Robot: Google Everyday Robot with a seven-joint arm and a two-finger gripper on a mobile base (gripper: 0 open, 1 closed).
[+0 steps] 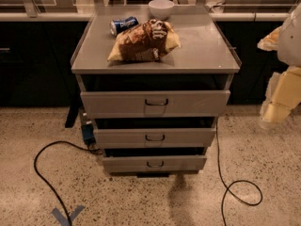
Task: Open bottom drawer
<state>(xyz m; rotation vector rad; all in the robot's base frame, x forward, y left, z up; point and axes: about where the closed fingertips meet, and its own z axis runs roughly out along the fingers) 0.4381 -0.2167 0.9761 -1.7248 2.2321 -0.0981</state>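
Hovering pincer (pixel 276 111), well right of bottom drawer (pixel 154 164).

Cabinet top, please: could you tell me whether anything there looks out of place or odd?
The blue soda can lies on its side at the back left, beside the crumpled chip bag. The white bowl stands upright. The gripper hangs at the right edge, away from the bottom drawer.

You get dim, warm light from above, dull sheen on the bench (pixel 202 44), black shadow under the bottom drawer (pixel 154 164), your gripper (pixel 278 108) pale and overlit at the right edge.
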